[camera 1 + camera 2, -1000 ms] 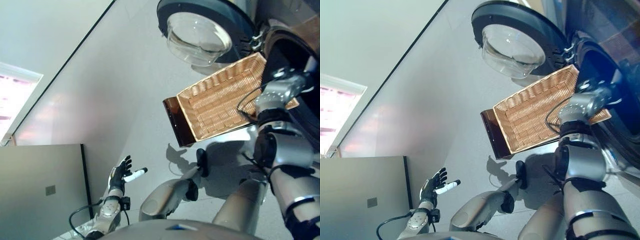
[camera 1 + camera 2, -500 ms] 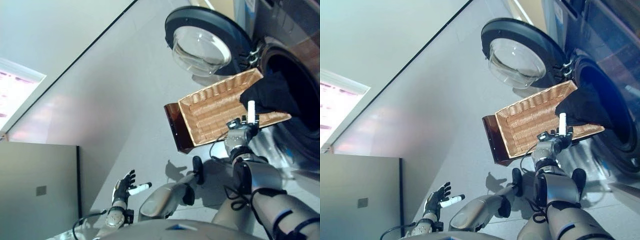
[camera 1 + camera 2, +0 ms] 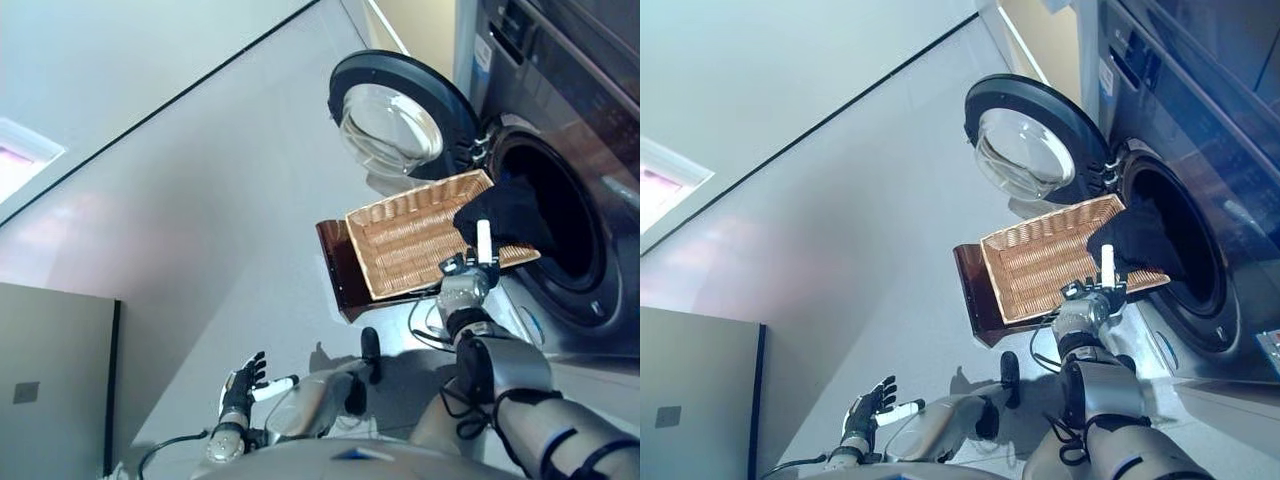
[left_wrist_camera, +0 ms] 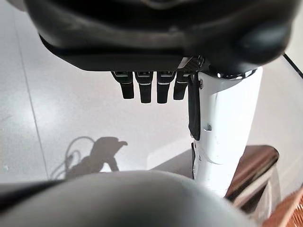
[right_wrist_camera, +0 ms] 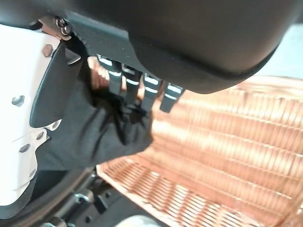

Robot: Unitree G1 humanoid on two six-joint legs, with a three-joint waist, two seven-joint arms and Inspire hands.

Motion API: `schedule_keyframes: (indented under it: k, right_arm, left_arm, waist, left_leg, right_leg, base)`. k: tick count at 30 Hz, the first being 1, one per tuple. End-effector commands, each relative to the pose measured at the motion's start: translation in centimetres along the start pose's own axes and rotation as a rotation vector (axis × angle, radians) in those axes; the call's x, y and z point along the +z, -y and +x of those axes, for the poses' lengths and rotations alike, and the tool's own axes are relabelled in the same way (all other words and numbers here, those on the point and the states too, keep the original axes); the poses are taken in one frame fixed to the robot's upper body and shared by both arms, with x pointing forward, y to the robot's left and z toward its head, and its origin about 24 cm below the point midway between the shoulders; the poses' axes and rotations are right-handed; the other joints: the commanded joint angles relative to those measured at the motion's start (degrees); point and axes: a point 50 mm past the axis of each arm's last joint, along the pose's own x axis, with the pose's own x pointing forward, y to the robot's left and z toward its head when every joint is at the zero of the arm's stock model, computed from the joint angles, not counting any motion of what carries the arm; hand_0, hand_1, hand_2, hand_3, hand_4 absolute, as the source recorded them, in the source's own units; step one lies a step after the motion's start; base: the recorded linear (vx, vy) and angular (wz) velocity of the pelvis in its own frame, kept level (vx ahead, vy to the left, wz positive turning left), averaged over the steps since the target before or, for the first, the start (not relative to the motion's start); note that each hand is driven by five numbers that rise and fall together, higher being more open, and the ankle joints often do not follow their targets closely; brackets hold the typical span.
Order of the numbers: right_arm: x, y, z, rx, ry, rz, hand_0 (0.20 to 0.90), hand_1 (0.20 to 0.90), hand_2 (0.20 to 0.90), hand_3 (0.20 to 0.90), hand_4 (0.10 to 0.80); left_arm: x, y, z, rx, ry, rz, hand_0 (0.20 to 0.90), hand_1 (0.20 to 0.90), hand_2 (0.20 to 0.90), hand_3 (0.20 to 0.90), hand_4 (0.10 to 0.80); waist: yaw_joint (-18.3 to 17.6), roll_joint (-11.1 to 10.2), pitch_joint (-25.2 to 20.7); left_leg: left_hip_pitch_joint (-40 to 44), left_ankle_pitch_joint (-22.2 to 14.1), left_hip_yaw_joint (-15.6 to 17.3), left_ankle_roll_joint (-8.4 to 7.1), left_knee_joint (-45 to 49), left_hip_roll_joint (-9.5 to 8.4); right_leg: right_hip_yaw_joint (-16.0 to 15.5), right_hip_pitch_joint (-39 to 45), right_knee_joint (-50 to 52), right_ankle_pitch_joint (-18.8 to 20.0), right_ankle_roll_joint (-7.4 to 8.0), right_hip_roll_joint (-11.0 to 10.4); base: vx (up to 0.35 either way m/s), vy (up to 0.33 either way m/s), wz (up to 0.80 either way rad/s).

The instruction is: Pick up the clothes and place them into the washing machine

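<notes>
A: While the washing machine (image 3: 560,150) fills the right side of the head view, its round door (image 3: 1032,140) hangs swung wide, glass bowl facing out.

B: And the drum opening (image 3: 1170,240) is dark and clear to see. What's at its lip?

A: A wicker basket (image 3: 410,240), sitting level in front of the machine, resting on a brown stand (image 3: 335,270). The far corner of the basket sits right at the opening.

B: The clothes?

A: One black garment (image 3: 505,215), draped over that far corner, half on the wicker rim, half into the drum mouth.

B: Right hand?

A: The right hand (image 3: 470,275) is just below the garment, white-covered thumb pointing up at it. From the wrist view the fingers (image 5: 142,87) are relaxed, tips beside the cloth, not clamped on it.

B: Left hand?

A: The left hand (image 3: 242,378) is low over the floor, fingers spread, holding nothing.
</notes>
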Motion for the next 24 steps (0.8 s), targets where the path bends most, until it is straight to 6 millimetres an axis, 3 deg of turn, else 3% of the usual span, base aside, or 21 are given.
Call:
schedule_keyframes:
  k: [1,3,6,8,10,12,13,18,24]
  right_arm:
    - [1.6,-6.3,-1.2,0.18,0.071,0.108,0.9,0.9,0.9,0.9,0.8]
    - [2.5,-7.5,-1.4,0.194,0.094,0.142,0.9,0.9,0.9,0.9,0.8]
    - [3.8,-8.3,-1.6,0.206,0.14,0.211,0.9,0.9,0.9,0.9,0.8]
    - [4.2,-8.6,-1.6,0.2,0.145,0.253,0.9,0.9,0.9,0.9,0.8]
    - [6.1,-9.3,-1.5,0.205,0.191,0.307,0.9,0.9,0.9,0.9,0.8]
    - [6.4,-9.5,-1.5,0.203,0.195,0.316,0.9,0.9,0.9,0.9,0.8]
    - [7.8,-10.5,-1.6,0.218,0.221,0.332,0.9,0.9,0.9,0.9,0.8]
    - [9.9,-11.8,-2.0,0.26,0.282,0.332,0.9,0.9,0.9,0.9,0.8]
    - [10.0,-13.1,-2.9,0.334,0.319,0.292,0.9,0.9,0.9,0.9,0.8]
  left_arm:
    - [1.5,-3.3,0.6,0.117,0.068,0.0,0.9,0.9,0.9,0.9,0.8]
    - [2.8,-3.2,1.0,0.12,0.116,-0.024,0.9,0.9,0.9,0.9,0.8]
    - [5.3,-2.9,1.7,0.12,0.208,-0.031,0.9,0.9,0.9,0.9,0.8]
    - [6.0,-2.2,1.4,0.1,0.251,-0.069,0.9,0.9,0.9,0.9,0.8]
    - [5.7,-1.4,1.0,0.056,0.256,-0.044,0.9,0.9,0.9,0.9,0.8]
    - [5.8,-1.2,1.0,0.049,0.258,-0.046,0.9,0.9,0.9,0.9,0.8]
    - [5.6,-1.1,0.9,0.047,0.248,-0.049,0.9,0.9,0.9,0.9,0.8]
    - [5.5,-0.9,1.0,0.046,0.236,-0.057,0.9,0.9,0.9,0.9,0.8]
    - [5.3,-0.5,1.2,0.057,0.213,-0.082,0.9,0.9,0.9,0.9,0.8]
  waist:
    - [-0.8,2.3,4.2]
    - [-1.8,1.6,4.8]
    - [-4.0,0.5,5.9]
    - [-3.6,0.9,5.7]
    - [-2.8,2.4,5.0]
    - [-2.8,2.6,5.0]
    - [-1.9,3.6,4.7]
    - [-1.1,4.2,4.4]
    - [-1.2,3.5,3.2]
  left_leg:
    - [-1.5,-10.3,-0.1,-4.33,8.7,0.45]
    - [-0.8,-11.6,-1.2,-4.8,8.4,-0.75]
    - [-2.2,-12.8,-4.5,-5.43,12.0,-2.43]
    - [-3.8,-12.3,-4.6,-5.71,12.3,-2.63]
    - [-4.0,-11.6,-5.7,-6.46,10.1,-1.1]
    - [-4.4,-10.7,-6.0,-6.73,9.3,-0.97]
    - [-4.3,-10.3,-6.6,-7.25,7.8,-0.01]
    - [-4.6,-8.6,-7.1,-8.21,5.5,1.03]
    - [-4.0,-6.3,-6.8,-8.93,2.0,2.09]
  right_leg:
    - [2.2,-3.7,7.9,-6.6,-2.29,6.0]
    - [4.7,-7.0,-1.8,-3.8,-2.34,6.9]
    - [14.4,-7.1,-3.7,-1.6,-2.35,9.4]
    - [12.6,-7.9,-3.4,-0.4,-2.61,8.9]
    - [10.7,-7.4,-3.6,-1.8,-3.08,10.1]
    - [10.1,-7.5,-4.1,-1.5,-3.3,9.9]
    - [8.7,-7.4,-3.4,-3.2,-3.74,10.6]
    - [7.5,-7.9,-2.7,-4.4,-4.36,11.1]
    - [6.8,-7.5,-3.5,-4.5,-4.92,11.6]
  base:
    - [0.107,-0.027,0.17]
    - [0.174,-0.07,0.34]
    - [0.102,-0.179,0.13]
    - [0.04,-0.149,0.23]
    - [0.093,-0.254,0.75]
    - [0.074,-0.158,1.06]
    - [0.071,-0.09,0.77]
    - [0.054,-0.087,0.25]
    - [0.053,-0.034,0.05]
